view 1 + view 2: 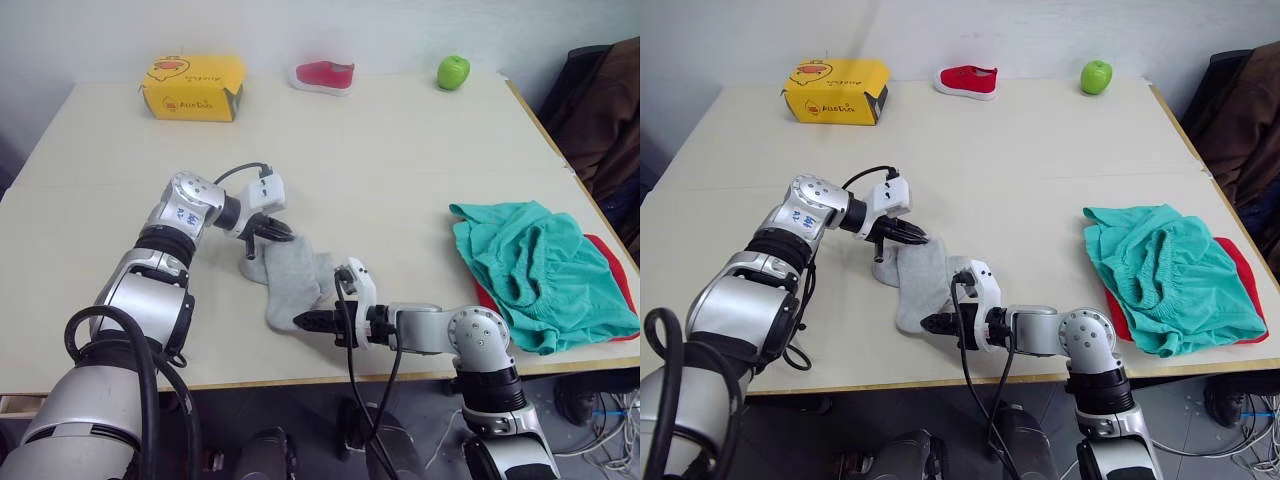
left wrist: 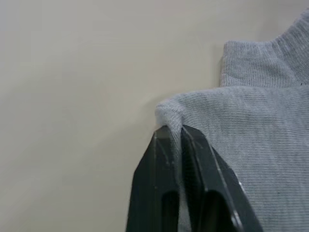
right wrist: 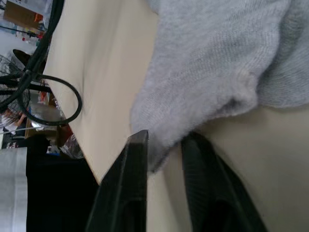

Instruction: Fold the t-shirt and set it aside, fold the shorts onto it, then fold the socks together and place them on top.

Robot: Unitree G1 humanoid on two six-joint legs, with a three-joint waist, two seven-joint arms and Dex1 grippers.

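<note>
Soft, even light falls from above on the pale counter [image 1: 400, 170], bright without glare, leaving only faint short shadows under the socks [image 1: 290, 280] and the green apple [image 1: 453, 72], while both wrist views are blurred on the near black fingers [image 2: 164, 193].

Head stereo pair looks forward-down over the whole bench [image 1: 400, 170]. Both wrist cams sit very close on the socks [image 1: 292, 280], which all four views share.
</note>
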